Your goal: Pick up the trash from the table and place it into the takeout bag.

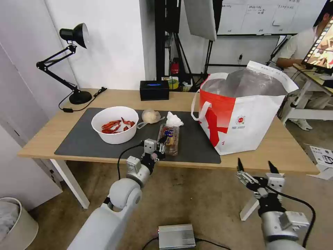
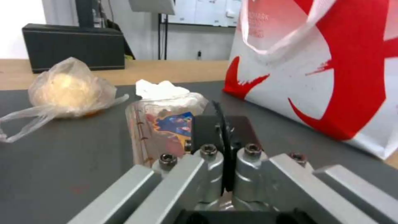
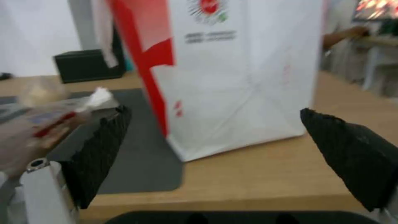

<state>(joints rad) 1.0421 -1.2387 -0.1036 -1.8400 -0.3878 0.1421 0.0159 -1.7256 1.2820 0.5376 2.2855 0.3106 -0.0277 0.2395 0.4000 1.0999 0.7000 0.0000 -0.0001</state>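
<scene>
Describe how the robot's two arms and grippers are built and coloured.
Both arms are glossy white-grey, with rounded joint housings and silver metal wrist blocks. The left gripper has silver linkage bars with hex bolts and flat black fingers. The right gripper has pointed black fingers with ribbed pads on a white-silver body. A black cable loops along each forearm to the wrist.

Clear tray (image 1: 169, 139), tissue (image 1: 173, 119), bowl (image 1: 115, 124) lie beside upright takeout bag (image 1: 242, 114).

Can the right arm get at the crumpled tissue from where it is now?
Probably not directly. The right gripper hangs open off the table's near edge, in front of the takeout bag. The crumpled tissue lies to the bag's left, beyond the plastic tray where the left gripper sits.
</scene>
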